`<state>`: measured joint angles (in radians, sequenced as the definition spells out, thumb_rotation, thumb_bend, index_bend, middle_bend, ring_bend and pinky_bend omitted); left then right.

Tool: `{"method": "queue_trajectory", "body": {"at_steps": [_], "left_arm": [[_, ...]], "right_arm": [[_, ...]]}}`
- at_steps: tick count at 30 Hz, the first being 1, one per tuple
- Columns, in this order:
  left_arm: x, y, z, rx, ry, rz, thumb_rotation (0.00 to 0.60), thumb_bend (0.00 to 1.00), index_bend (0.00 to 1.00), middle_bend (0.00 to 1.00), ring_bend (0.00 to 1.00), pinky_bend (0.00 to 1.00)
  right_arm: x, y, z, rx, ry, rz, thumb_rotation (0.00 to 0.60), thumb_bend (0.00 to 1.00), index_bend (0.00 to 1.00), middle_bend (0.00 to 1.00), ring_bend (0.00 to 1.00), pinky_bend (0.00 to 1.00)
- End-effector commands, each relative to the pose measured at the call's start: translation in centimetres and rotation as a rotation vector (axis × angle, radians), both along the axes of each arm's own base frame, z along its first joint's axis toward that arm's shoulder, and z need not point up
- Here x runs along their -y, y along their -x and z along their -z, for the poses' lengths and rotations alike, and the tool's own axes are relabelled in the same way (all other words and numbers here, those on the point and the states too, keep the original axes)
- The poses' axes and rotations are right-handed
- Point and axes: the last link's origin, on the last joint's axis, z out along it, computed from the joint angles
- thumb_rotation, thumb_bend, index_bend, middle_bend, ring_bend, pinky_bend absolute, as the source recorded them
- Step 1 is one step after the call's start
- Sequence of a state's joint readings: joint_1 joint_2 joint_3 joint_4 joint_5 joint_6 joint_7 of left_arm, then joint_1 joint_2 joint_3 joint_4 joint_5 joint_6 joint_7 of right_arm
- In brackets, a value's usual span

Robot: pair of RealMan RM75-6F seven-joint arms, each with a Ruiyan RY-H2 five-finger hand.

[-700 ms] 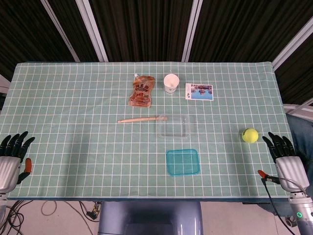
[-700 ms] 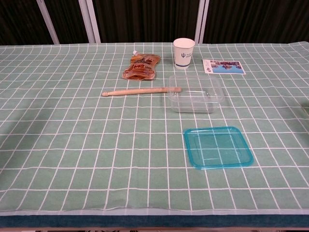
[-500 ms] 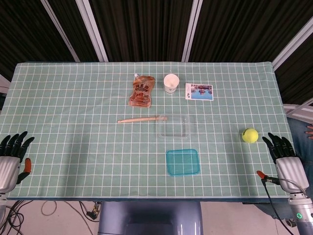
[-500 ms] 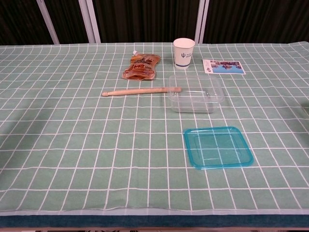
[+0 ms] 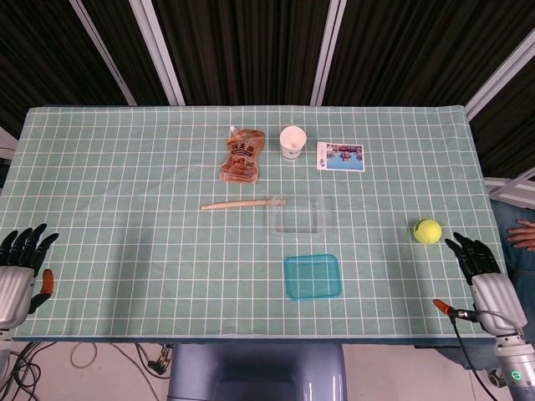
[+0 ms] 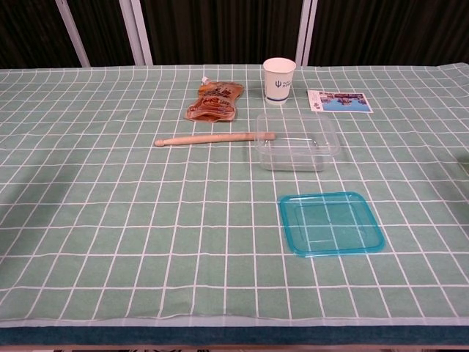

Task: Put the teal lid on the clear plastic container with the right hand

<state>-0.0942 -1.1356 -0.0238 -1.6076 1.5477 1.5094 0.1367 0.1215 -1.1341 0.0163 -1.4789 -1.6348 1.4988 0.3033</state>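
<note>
On counter, teal lid (image 5: 313, 276) lying just beside clear container (image 5: 297, 215) — right hand (image 5: 478, 264) hovering apart, fingers spread, holding nothing.

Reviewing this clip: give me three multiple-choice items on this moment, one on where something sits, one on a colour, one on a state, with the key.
1. Where does the teal lid lie relative to the clear plastic container?
A. On top of it
B. On the cloth, nearer the robot than it
C. Behind it, by the paper cup

2. What colour is the ball near the right hand?
A. Yellow-green
B. Red
C. White

3. What is the state of the right hand?
A. Holding the lid
B. Pressing on the container
C. Holding nothing, fingers apart, at the table's near right edge

Key:
1 B: the chest view shows the lid flat on the cloth, apart from the container and closer to the camera.
2 A: the head view shows a yellow-green ball.
3 C: the head view shows it far from the lid, fingers apart.
</note>
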Motion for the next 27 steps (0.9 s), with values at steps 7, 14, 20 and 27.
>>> {"method": "queue_trajectory", "body": {"at_steps": [7, 14, 20, 27], "left_arm": [[-0.1, -0.1, 0.0, 0.009, 0.003, -0.006, 0.6, 0.66, 0.11, 0.0, 0.0, 0.0], [-0.1, 0.0, 0.1, 0.013, 0.004, -0.013, 0.6, 0.66, 0.11, 0.0, 0.0, 0.0], [-0.1, 0.1, 0.0, 0.025, -0.001, -0.035, 0.6, 0.66, 0.11, 0.0, 0.0, 0.0], [-0.2, 0.2, -0.1, 0.031, -0.005, -0.043, 0.6, 0.66, 0.11, 0.0, 0.0, 0.0]], "right_arm": [[0.5, -3.0, -1.7, -0.071, -0.23, -0.127, 0.6, 0.13, 0.0, 0.01, 0.0, 0.0], [1.8, -7.7, -0.8, -0.079, -0.329, -0.146, 0.6, 0.13, 0.0, 0.02, 0.0, 0.0], [2.6, -10.9, 2.6, -0.124, -0.426, -0.124, 0.6, 0.13, 0.0, 0.02, 0.0, 0.0], [4.0, -13.9, 7.1, -0.17, -0.445, -0.121, 0.6, 0.13, 0.0, 0.02, 0.0, 0.0]]}}
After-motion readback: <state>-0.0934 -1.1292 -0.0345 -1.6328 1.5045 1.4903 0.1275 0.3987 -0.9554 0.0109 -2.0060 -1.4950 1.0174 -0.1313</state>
